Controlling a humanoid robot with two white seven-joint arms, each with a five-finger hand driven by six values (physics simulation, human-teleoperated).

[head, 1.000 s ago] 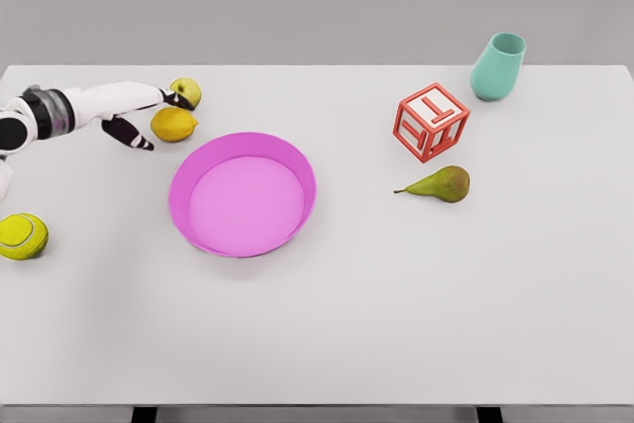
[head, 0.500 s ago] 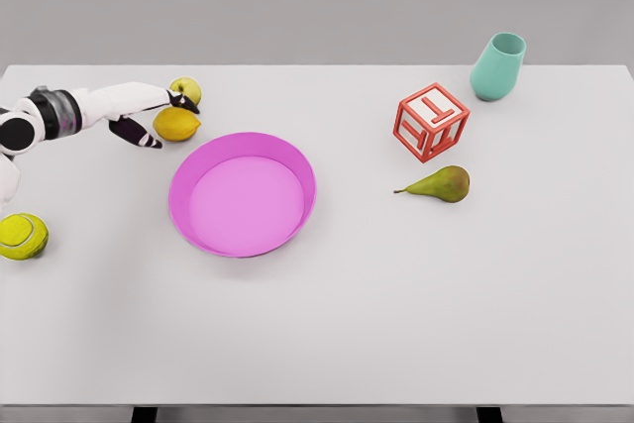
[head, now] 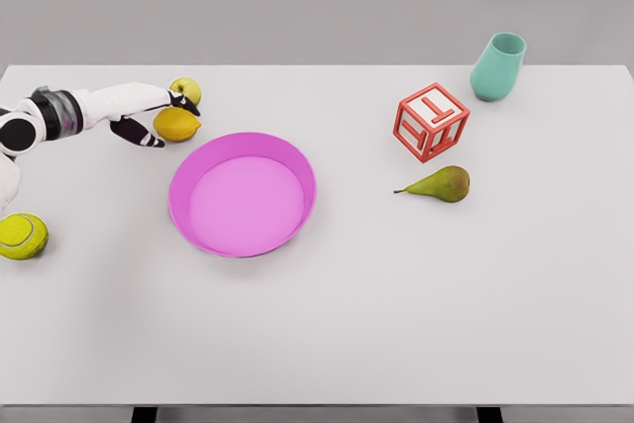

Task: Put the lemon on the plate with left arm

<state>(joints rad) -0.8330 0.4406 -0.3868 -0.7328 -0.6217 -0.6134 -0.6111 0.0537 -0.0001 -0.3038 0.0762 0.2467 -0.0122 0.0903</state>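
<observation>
One lemon (head: 176, 125) was seen on the white table (head: 396, 304), just beyond the upper-left rim of the one pink plate (head: 243, 194) and not inside it. The left hand (head: 139, 111) was reached in from the left edge, its fingers (head: 184, 100) laid over the lemon's far side and its thumb (head: 137, 133) set against the near left side, so that the fruit was bracketed. Whether the lemon was firmly gripped could not be told; it lay on the table. One small yellow-green apple (head: 186, 89) was found just behind the lemon, touching the fingertips. One tennis ball (head: 22, 236) was placed near the left edge. On the right side were counted one red lettered cube (head: 431, 122), one pear (head: 440, 184) just in front of it, and one teal cup (head: 497, 66) behind.
</observation>
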